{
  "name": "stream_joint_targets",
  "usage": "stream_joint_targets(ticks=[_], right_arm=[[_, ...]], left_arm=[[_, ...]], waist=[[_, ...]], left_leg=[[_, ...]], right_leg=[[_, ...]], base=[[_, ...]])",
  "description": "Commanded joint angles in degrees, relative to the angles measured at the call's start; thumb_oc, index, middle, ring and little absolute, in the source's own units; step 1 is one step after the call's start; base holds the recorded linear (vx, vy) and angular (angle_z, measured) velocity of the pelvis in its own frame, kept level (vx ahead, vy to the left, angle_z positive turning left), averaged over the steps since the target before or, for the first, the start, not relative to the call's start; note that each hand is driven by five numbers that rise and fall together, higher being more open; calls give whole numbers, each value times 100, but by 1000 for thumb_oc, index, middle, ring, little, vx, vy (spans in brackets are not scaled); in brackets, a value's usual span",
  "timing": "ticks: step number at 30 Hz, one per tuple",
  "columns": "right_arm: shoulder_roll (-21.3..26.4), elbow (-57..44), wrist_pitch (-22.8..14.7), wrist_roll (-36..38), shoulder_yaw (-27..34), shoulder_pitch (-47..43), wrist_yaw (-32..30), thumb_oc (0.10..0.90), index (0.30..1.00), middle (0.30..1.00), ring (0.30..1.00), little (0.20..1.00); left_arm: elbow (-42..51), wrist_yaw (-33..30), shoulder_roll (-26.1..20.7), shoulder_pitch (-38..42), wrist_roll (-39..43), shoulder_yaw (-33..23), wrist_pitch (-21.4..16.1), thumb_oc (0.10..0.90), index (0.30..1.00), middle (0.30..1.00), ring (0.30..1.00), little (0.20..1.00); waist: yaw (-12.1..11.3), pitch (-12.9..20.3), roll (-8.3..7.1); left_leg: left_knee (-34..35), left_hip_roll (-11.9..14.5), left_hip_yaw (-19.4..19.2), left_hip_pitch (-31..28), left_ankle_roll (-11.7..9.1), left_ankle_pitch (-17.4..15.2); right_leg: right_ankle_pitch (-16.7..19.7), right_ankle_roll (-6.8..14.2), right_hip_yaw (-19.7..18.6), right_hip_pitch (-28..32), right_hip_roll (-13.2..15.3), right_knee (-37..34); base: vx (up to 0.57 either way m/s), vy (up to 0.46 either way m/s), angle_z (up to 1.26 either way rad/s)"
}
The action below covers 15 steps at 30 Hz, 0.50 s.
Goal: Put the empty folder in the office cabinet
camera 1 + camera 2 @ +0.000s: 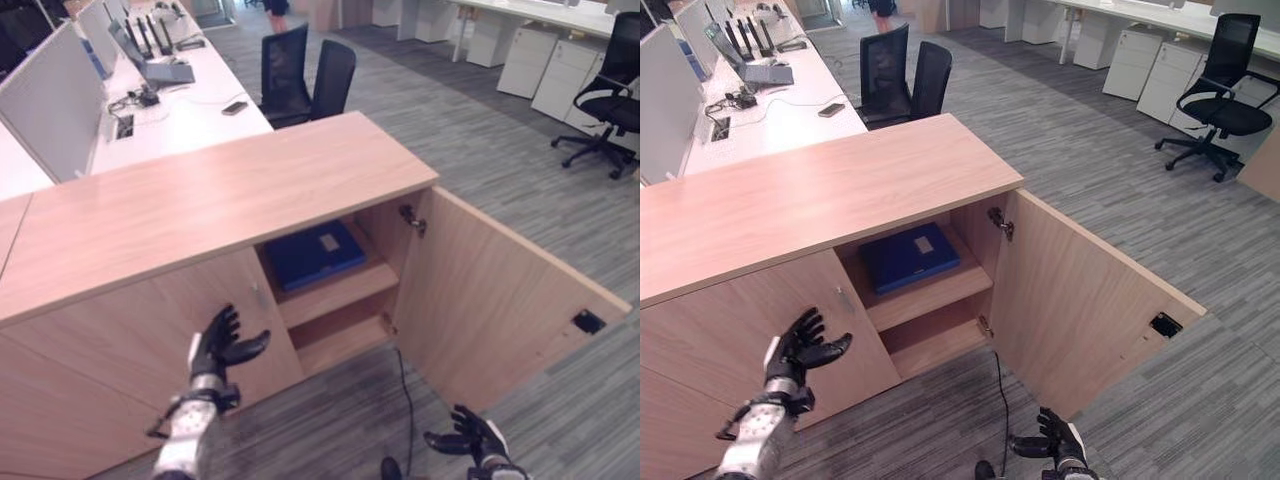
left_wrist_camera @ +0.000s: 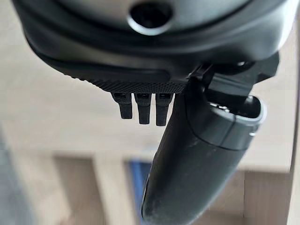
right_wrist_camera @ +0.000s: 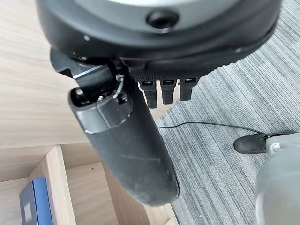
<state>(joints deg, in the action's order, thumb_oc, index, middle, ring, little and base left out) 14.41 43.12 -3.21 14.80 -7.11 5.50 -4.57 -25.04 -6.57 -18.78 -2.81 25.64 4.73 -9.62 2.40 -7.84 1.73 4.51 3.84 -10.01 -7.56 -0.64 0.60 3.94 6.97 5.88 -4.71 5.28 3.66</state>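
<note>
Blue folder (image 1: 314, 254) lies flat on the upper shelf (image 1: 335, 293) inside the office cabinet (image 1: 200, 200), in the right-hand compartment. The cabinet's right door (image 1: 500, 300) stands swung wide open; the left door (image 1: 150, 330) is closed. Left hand (image 1: 218, 347) is raised in front of the closed left door, fingers spread and straight, holding nothing. Right hand (image 1: 473, 436) is low over the grey carpet (image 1: 480, 160) near the open door, fingers relaxed apart, holding nothing.

Grey striped carpet (image 1: 480, 170) — white desks (image 1: 190, 110), black office chairs (image 1: 305, 75) behind.
</note>
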Motion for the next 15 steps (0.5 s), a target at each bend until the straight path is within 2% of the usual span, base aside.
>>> stream_joint_targets(ticks=[1,3,4,6,7,8,10,12,14,15], right_arm=[[57,-416,-306,62,142,-264,-84,800,900,900,900,900],[75,-322,-287,-1,140,-361,-99,800,900,900,900,900],[86,-287,-266,-2,76,-390,-59,800,900,900,900,900],[150,-318,-271,1,46,-369,-48,800,900,900,900,900],[150,-318,-271,1,46,-369,-48,800,900,900,900,900],[319,-353,-299,9,31,-403,-57,800,900,900,900,900],[411,-314,-336,80,40,-474,-105,800,900,900,900,900],[490,-238,-357,137,0,-612,-158,800,900,900,900,900],[564,-139,-371,160,-61,-726,-173,800,900,900,900,900],[565,-133,-373,162,-63,-733,-173,800,900,900,900,900]], left_arm=[[520,510,-198,114,166,-11,-468,800,900,900,900,900],[650,717,-134,-86,211,237,-392,800,900,900,900,900],[771,1065,-134,-450,189,589,-228,800,900,900,900,900],[746,1119,-80,-492,164,710,-167,800,900,900,900,900],[746,1119,-80,-492,164,710,-167,800,900,900,900,900],[745,1148,-36,-498,197,850,-116,800,900,900,900,900],[773,1156,1,-492,256,918,-84,800,900,900,900,900],[763,1123,41,-476,308,964,-62,800,900,900,900,900],[698,1102,76,-420,340,1000,-67,800,900,900,900,900],[693,1102,78,-414,341,999,-70,800,900,900,900,900]], waist=[[-115,159,17],[-262,265,10],[-346,398,-16],[-311,380,32],[-311,380,32],[-204,301,149],[-131,250,233],[-113,184,277],[-102,131,287],[-96,126,289]], left_leg=[[26,411,206,133,-442,-69],[28,418,165,253,-491,-6],[42,569,22,346,-658,141],[49,733,76,390,-768,265],[49,733,76,390,-768,265],[23,967,135,415,-909,439],[-27,1130,137,406,-973,553],[-109,1207,296,390,-1004,646],[-293,1179,568,439,-1000,665],[-305,1181,575,446,-1001,659]], right_leg=[[-381,551,505,432,1089,583],[-193,650,542,619,1322,290],[-144,706,577,789,1245,-328],[-225,649,519,862,1068,-487],[-225,649,519,862,1068,-487],[-366,505,513,955,821,-552],[-456,407,476,1020,637,-657],[-525,316,341,1032,478,-694],[-554,240,243,1010,383,-688],[-557,238,248,1012,381,-687]], base=[[-66,-236,-37],[-26,-337,-23],[8,-473,-26],[3,-331,-32],[-38,-352,-34],[-46,-346,-2],[-37,-321,10],[-9,-197,-30],[-11,-124,-40],[-28,-166,-47]])
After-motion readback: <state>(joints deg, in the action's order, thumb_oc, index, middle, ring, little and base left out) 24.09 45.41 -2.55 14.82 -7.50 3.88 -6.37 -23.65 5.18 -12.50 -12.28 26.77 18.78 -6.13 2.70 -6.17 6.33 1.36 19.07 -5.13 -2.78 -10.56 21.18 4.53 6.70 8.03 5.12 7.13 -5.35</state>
